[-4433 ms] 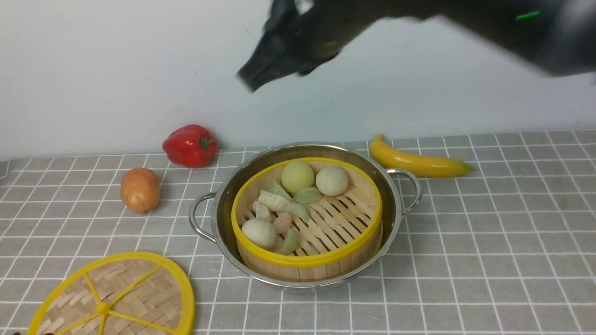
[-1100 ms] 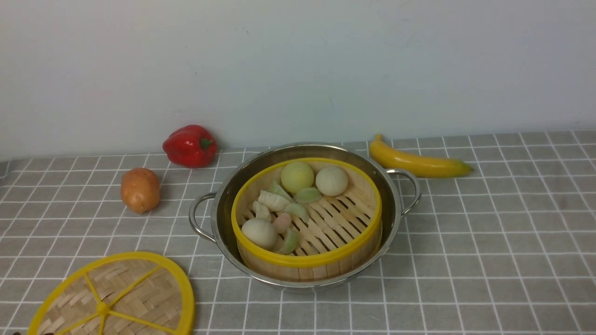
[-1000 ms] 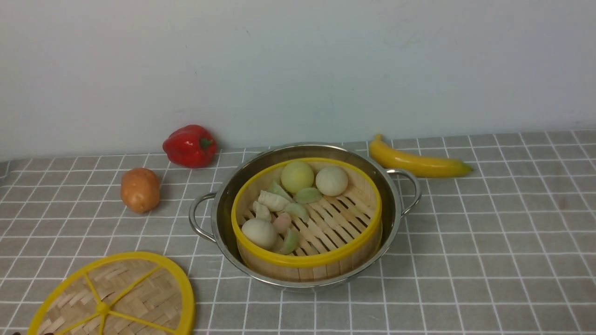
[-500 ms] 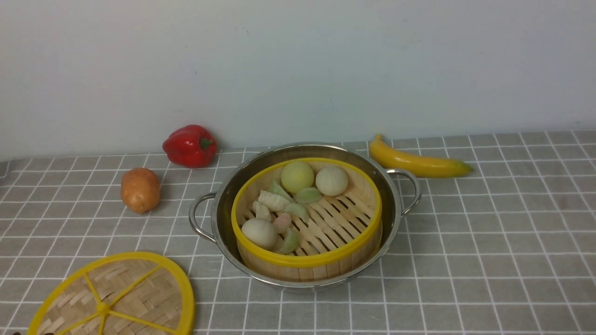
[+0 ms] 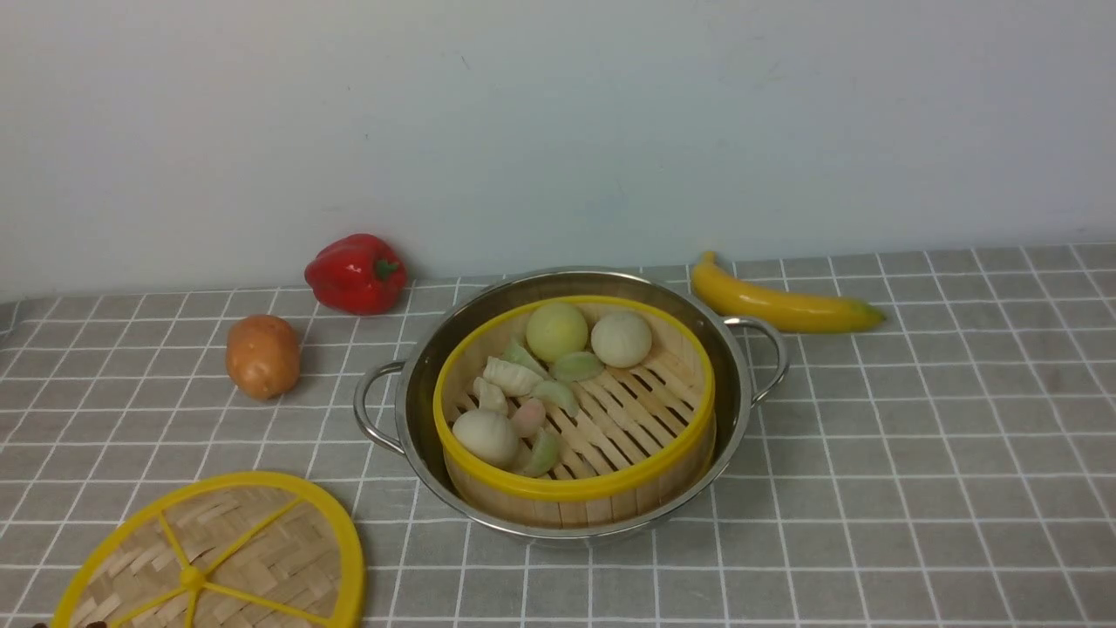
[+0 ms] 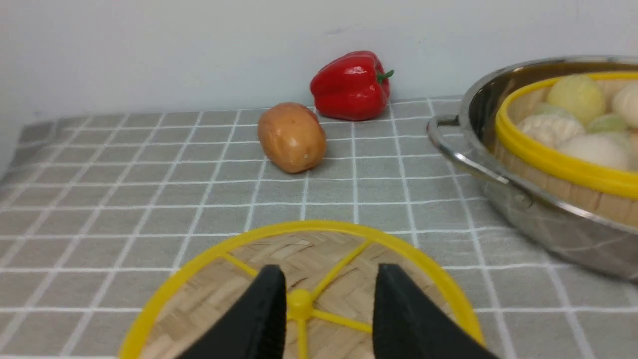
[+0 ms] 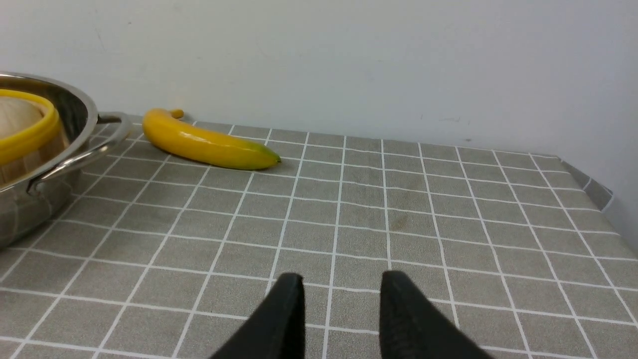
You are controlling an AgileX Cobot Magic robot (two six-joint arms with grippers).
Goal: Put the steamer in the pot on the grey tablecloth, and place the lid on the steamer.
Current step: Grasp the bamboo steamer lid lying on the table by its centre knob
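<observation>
The steamer [image 5: 575,487], a bamboo basket with a yellow rim and toy buns and dumplings inside, sits in the steel pot [image 5: 373,410] on the grey tablecloth [image 5: 872,453]. The lid [image 5: 227,558] lies flat on the cloth at the front left, apart from the pot. In the left wrist view my left gripper [image 6: 329,271] is open well above the lid's height, its fingers either side of the yellow centre knob [image 6: 299,303]. My right gripper [image 7: 342,276] is open over bare cloth, to the right of the pot [image 7: 30,199]. Neither gripper shows in the front view.
A red pepper [image 5: 356,272] and a potato [image 5: 261,355] lie behind and left of the pot. A banana [image 5: 785,305] lies behind and right of it, near the wall. The cloth's right edge [image 7: 593,187] turns up against the wall.
The dark arm that hung above the pot several seconds ago has left the front view. Over the last second nothing has visibly moved.
</observation>
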